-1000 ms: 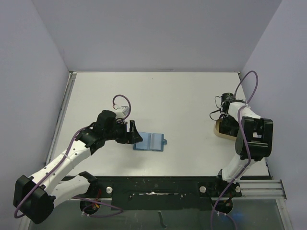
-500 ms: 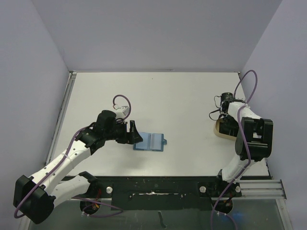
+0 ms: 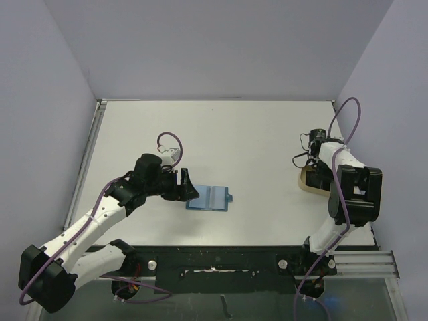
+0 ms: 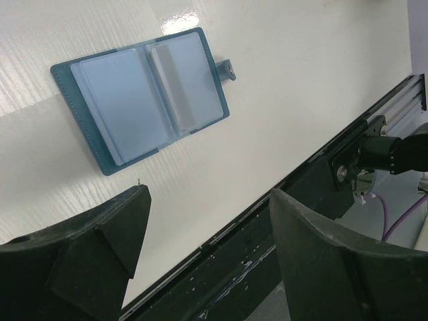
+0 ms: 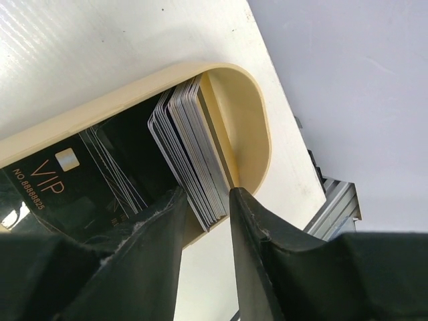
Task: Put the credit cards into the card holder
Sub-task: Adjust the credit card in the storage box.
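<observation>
Stitched teal card holder [image 4: 144, 100] open flat, left claw [image 4: 208, 200] wide apart, right claw [image 5: 207, 200] at card stack [image 5: 190, 154], grip unclear

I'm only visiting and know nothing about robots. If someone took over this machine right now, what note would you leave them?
Left end effector: open, empty, hovering beside the card holder, which lies open and flat on the table.
Right end effector: fingers straddling a stack of credit cards standing on edge in the tan tray; grip unclear.
Done: holder lies open.
Left: lift cards out and slot them in; none plainly in yet.
</observation>
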